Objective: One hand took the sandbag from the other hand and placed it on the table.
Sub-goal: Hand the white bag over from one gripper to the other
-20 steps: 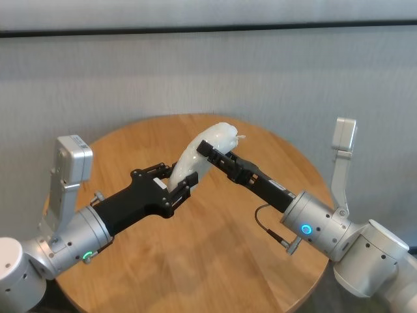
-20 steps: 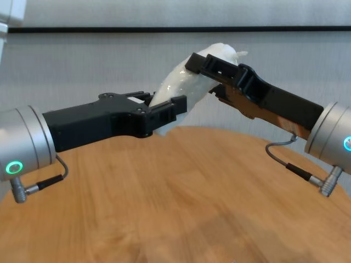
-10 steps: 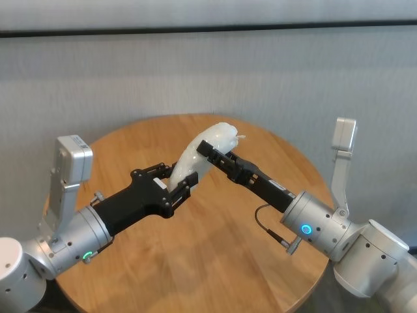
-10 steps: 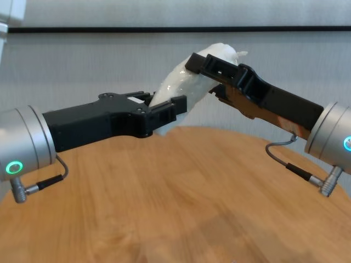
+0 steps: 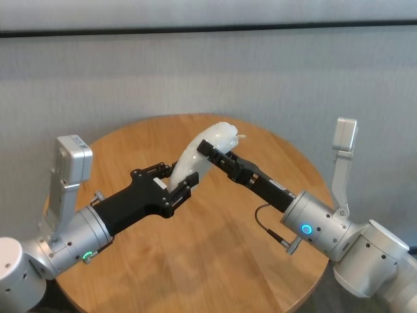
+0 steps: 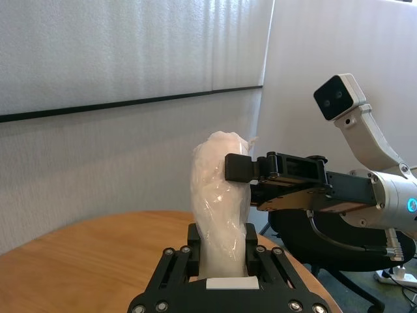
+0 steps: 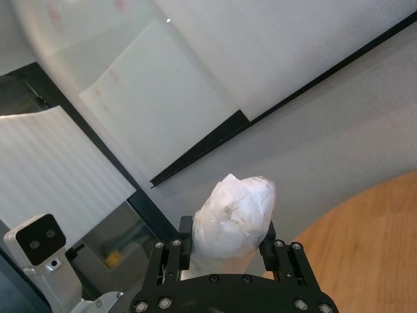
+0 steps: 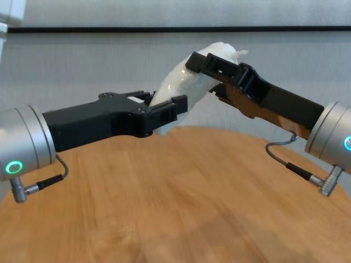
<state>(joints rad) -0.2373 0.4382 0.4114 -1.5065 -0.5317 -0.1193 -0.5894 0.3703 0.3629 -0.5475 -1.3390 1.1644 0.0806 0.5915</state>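
The white sandbag (image 5: 197,151) hangs slanted in the air above the round wooden table (image 5: 215,254), held at both ends. My left gripper (image 5: 180,178), with the green ring light, is shut on its lower end. My right gripper (image 5: 208,152), with the blue ring light, is shut on its upper end just below the twisted tip. The chest view shows the sandbag (image 8: 181,76) between the left gripper (image 8: 164,99) and the right gripper (image 8: 205,71). The left wrist view shows the sandbag (image 6: 218,189) upright between its fingers (image 6: 193,236). The right wrist view shows the sandbag (image 7: 234,212) between its fingers (image 7: 185,229).
A grey wall (image 5: 208,72) stands close behind the table's far edge. A black office chair (image 6: 306,238) stands on the floor beyond the table on the right arm's side. A thin cable (image 8: 288,164) loops under the right wrist.
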